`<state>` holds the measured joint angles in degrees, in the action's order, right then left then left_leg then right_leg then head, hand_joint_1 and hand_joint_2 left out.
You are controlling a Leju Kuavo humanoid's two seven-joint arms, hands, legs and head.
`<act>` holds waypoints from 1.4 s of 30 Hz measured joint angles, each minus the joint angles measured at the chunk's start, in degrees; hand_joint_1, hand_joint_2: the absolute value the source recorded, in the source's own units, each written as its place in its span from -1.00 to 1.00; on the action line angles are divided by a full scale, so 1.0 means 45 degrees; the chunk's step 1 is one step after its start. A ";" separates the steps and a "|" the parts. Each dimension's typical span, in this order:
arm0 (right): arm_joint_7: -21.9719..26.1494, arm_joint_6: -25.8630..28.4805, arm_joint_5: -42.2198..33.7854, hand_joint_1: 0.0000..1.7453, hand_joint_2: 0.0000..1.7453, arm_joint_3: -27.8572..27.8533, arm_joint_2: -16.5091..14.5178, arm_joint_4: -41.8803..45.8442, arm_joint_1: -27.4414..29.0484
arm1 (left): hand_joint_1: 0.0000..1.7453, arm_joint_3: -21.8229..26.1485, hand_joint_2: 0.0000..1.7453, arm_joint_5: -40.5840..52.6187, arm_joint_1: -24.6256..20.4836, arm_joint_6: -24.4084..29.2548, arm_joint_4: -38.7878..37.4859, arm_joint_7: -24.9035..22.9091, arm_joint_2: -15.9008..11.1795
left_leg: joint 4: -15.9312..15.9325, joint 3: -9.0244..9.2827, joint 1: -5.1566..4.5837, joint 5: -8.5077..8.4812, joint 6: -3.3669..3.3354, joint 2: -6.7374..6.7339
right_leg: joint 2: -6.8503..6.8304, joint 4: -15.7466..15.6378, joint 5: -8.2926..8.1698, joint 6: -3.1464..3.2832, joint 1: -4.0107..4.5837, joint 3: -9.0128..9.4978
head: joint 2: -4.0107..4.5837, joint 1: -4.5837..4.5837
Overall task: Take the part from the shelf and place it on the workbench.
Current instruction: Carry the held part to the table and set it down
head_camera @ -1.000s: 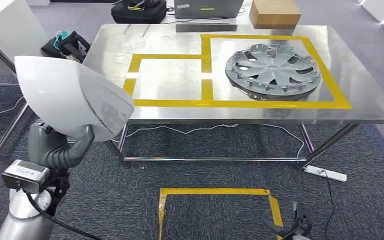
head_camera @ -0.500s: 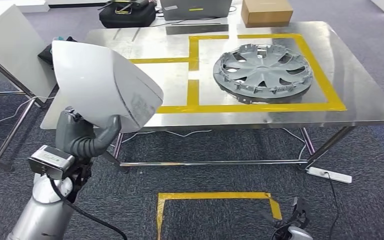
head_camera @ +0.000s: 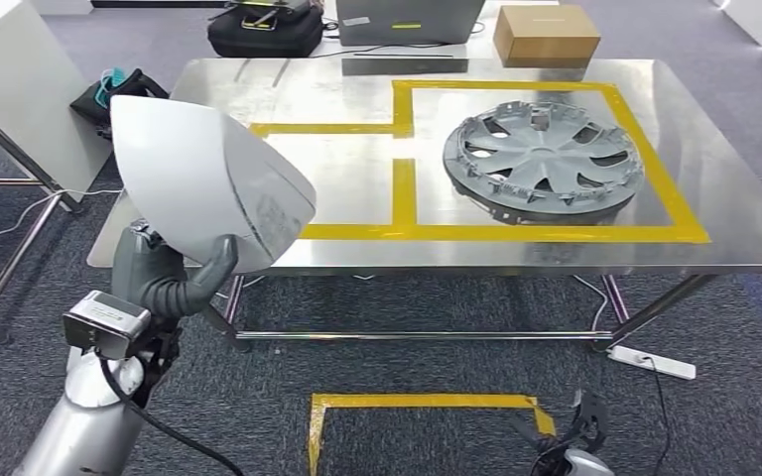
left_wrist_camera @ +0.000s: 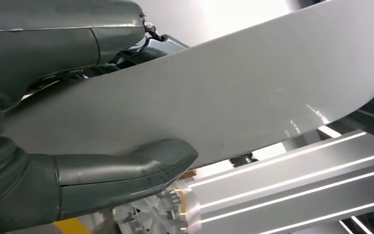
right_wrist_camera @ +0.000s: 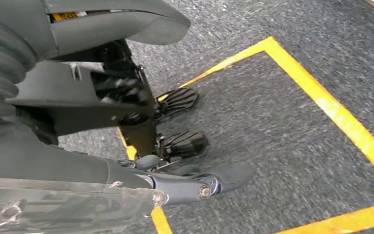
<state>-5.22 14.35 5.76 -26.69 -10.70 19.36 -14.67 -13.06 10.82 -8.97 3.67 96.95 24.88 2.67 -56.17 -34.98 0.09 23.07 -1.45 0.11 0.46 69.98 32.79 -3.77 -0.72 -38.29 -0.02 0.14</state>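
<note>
White part (head_camera: pixel 208 183) gripped in left hand (head_camera: pixel 164 278) fingers before steel workbench (head_camera: pixel 734 213); right hand (right_wrist_camera: pixel 126 122) fingers apart, empty.

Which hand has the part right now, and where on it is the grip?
The left hand holds the white curved panel by its lower edge, thumb on one face. The right hand hangs over the carpet, holding nothing.

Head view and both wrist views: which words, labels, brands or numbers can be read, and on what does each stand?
No text can be read.
Cardboard box: no print legible.
Laptop: a yellow-green mark, too small to read.
White part in the left hand: blank.
</note>
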 joint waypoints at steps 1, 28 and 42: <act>0.0006 0.0000 -0.0015 -1.00 1.00 0.0000 0.0001 -0.0001 0.0027 | 1.00 0.0017 1.00 0.0000 0.0059 0.0013 -0.0002 0.0007 -0.0004 | -0.0003 0.0063 -0.0002 0.0072 -0.0011 0.0002 | -0.0001 0.0666 0.0119 -0.0027 -0.0001 -0.0468 | 0.0000 -0.0001; 0.0125 0.0185 -0.0441 -1.00 1.00 0.0126 -0.0021 -0.0006 -0.0139 | 1.00 0.0046 1.00 0.0001 -0.0004 -0.0119 -0.0112 0.0074 0.0132 | -0.0001 -0.0115 0.0003 -0.0126 0.0165 0.0040 | 0.0031 -0.2118 -0.0682 0.0062 0.0011 0.1311 | 0.0000 0.0058; 0.0073 0.0225 -0.0550 -1.00 1.00 0.0204 -0.0033 -0.0016 -0.0096 | 1.00 -0.0066 1.00 0.0002 -0.0049 -0.0275 -0.0222 -0.0204 0.0298 | 0.0004 0.0847 -0.0065 0.0737 0.0331 0.0097 | 0.0036 -0.2560 -0.2144 0.0270 0.0048 0.0394 | 0.0000 -0.0004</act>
<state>-4.89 15.37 3.29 -25.77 -10.85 19.29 -15.10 -13.36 10.84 -9.19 2.43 95.95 23.96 4.01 -56.16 -31.17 -0.21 26.38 0.04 0.55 0.62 58.46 23.15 -2.55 -0.50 -36.51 -0.02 0.13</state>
